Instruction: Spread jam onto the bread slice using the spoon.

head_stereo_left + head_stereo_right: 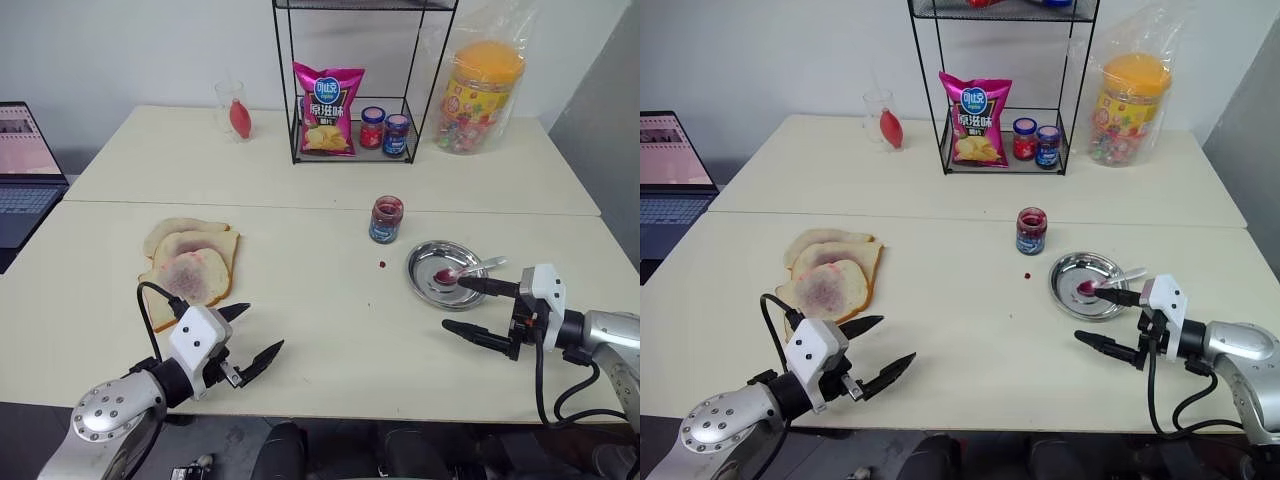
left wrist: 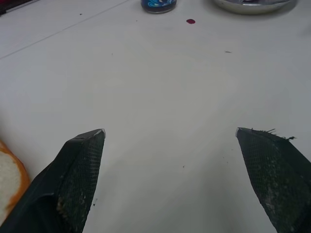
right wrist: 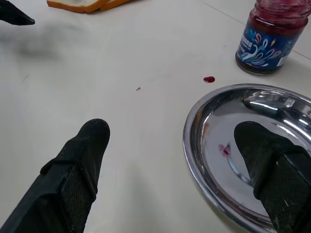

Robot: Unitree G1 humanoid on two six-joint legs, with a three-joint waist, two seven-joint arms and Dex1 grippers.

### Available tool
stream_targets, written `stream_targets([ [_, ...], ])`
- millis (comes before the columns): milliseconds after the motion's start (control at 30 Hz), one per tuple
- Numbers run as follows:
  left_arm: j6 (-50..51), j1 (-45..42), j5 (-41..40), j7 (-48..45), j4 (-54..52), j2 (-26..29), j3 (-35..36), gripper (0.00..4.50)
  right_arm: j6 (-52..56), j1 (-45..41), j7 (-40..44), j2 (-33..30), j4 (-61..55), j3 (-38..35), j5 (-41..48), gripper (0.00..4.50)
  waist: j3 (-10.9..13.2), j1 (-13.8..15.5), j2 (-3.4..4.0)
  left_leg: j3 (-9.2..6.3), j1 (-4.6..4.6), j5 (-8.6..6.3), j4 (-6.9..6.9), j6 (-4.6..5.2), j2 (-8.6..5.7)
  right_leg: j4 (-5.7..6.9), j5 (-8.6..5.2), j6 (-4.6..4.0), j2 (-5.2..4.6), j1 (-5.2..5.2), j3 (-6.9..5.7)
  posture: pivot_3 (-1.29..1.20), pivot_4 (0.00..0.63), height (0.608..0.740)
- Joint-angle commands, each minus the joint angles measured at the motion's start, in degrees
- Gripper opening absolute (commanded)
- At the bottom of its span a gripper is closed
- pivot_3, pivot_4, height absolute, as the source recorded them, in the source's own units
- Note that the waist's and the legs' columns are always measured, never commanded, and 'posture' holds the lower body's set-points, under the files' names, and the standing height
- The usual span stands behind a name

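Pale and wide, the table (image 1: 330,300) runs from our arms back to a white wall. Nearest us, our left end effector (image 1: 247,334) hangs over bare tabletop with its black fingers spread apart, empty. Our right end effector (image 1: 470,306) is likewise spread wide and holds nothing; one finger reaches over the near rim of the round steel dish (image 1: 425,268), the other lies outside it. The spoon (image 1: 470,270) rests in that dish, its red-stained bowl partly hidden behind the finger. Just beyond the dish stands the jam (image 1: 386,219) in its clear jar, a red drip (image 1: 382,265) on the table between them. On our left lies the bread slice (image 1: 193,275), overlapping other slices so that we cannot trace their edges. Farther back, a wire rack (image 1: 350,80) holds a chip bag (image 1: 327,110) and two small jars (image 1: 384,131).
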Motion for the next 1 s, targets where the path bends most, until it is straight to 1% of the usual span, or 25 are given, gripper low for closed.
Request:
stream_targets([
  [33,-0.95,-0.24,0.68,-0.24,-0.47,0.5,0.1,4.5,-2.79,2.72,0.31,0.12,-1.82,-1.25,-0.62,4.47,0.0,0.02,0.0,0.01,0.0,0.0,0.01,0.0,0.0,0.0,0.0,0.0,0.0,0.0,0.01,0.0,0.15,0.74],
  [167,-0.77,-0.53,1.18,-0.56,-0.16,0.8,0.08,4.5,-3.3,3.73,-0.95,1.1,-2.59,-1.51,-0.23,4.47,-0.01,0.03,-0.01,0.01,0.0,0.0,0.0,0.0,0.0,0.0,0.0,0.0,0.0,0.0,0.01,0.0,0.15,0.74],
  [333,-2.07,-1.08,4.53,0.28,0.46,1.29,-0.49,4.5,-3.63,4.08,-1.79,1.54,-3.01,-0.88,-0.84,4.47,-0.01,-0.01,-0.01,0.02,0.02,0.0,0.01,0.0,0.0,0.01,0.0,0.0,0.0,0.0,0.03,0.0,0.15,0.74],
  [467,-3.98,-0.75,4.39,-2.13,0.26,2.22,-0.65,4.5,-4.11,3.78,-2.77,2.41,-3.11,-0.42,-1.12,4.47,-0.01,0.02,-0.01,0.03,0.01,0.0,0.01,0.0,0.0,0.0,0.0,0.0,0.0,0.0,0.02,0.0,0.15,0.74],
  [600,-6.34,-0.03,-0.3,-6.07,1.49,1.87,2.34,4.5,-3.32,2.68,-3.75,3.32,-4.48,0.4,-0.91,4.47,0.0,-0.01,0.0,0.03,0.02,0.0,-0.02,-0.01,0.02,0.0,-0.01,-0.02,0.0,-0.01,0.02,0.0,0.15,0.74],
  [667,-9.21,-0.23,-0.79,-6.38,2.36,1.01,3.84,4.5,-2.81,2.05,-4.07,3.45,-5.11,0.75,-0.69,4.47,0.0,-0.01,0.0,0.03,0.02,0.0,-0.02,-0.01,0.04,0.0,-0.02,-0.03,0.0,-0.01,0.01,0.0,0.15,0.74],
  [833,-10.85,-1.22,-2.86,-3.02,3.94,-2.49,8.47,4.5,-1.71,0.13,-4.45,3.62,-5.69,1.74,-0.39,4.47,0.0,0.03,0.0,0.04,0.02,0.0,0.01,-0.01,0.02,0.0,-0.01,-0.02,-0.01,0.0,0.03,0.0,0.15,0.74],
  [933,-8.06,-2.26,-7.85,0.22,7.13,-4.42,15.4,4.5,-0.3,-2.56,-4.51,4.13,-6.5,3.14,0.27,4.47,0.0,-0.03,0.0,0.03,0.01,0.0,0.0,0.0,0.02,0.0,-0.01,-0.01,0.0,-0.01,0.02,0.0,0.15,0.74],
  [1000,-6.54,-3.55,-10.01,2.22,8.7,-4.88,18.35,4.5,0.26,-4.79,-4.33,4.6,-6.55,4.26,0.33,4.47,0.0,-0.08,0.0,0.01,0.02,0.0,0.0,0.0,0.04,0.02,0.0,-0.01,0.02,-0.01,-0.01,0.0,0.15,0.74],
])
